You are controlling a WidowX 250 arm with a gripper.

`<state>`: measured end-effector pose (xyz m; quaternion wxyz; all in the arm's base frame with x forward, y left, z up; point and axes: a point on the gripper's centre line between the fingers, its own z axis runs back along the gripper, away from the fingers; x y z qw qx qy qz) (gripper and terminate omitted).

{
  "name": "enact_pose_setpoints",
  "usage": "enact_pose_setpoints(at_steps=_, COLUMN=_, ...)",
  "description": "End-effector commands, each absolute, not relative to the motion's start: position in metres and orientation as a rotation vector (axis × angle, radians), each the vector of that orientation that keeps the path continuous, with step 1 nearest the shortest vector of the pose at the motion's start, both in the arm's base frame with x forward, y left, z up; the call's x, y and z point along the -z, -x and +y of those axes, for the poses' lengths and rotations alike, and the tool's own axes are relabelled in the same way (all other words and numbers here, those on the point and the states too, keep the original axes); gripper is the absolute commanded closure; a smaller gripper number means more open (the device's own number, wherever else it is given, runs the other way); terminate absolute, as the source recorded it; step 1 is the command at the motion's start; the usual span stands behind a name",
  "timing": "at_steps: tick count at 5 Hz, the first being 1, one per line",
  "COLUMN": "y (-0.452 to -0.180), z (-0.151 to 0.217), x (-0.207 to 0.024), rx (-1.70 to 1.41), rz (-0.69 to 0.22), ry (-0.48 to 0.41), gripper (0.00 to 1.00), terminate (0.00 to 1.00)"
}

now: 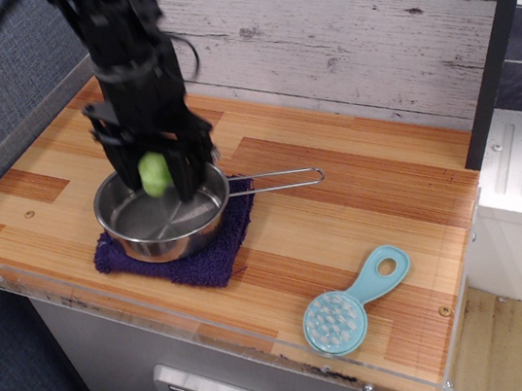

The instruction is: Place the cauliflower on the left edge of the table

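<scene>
The light-green cauliflower [154, 174] is clamped between the black fingers of my gripper [156, 180], held just above the steel pan [161, 218]. The pan sits on a dark purple cloth [178, 247] on the left half of the wooden table [341, 203]. The arm comes down from the upper left and hides the back rim of the pan. The image of the arm is slightly blurred.
The pan's wire handle [278, 179] points right. A light-blue round brush [351, 304] lies near the front right edge. A clear acrylic strip [110, 302] runs along the front edge. A white plank wall stands behind, a grey panel on the left.
</scene>
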<state>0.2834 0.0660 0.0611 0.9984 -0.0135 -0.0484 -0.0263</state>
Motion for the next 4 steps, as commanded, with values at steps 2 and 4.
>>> enact_pose_setpoints(at_steps=2, y=-0.25, z=0.171, x=-0.094, rx=-0.004, rz=-0.133, ry=-0.058, gripper=1.0, terminate=0.0)
enact_pose_setpoints(at_steps=4, y=-0.239, z=0.236, x=-0.057, rx=-0.079, rz=-0.042, ry=-0.09, gripper=1.0, terminate=0.0)
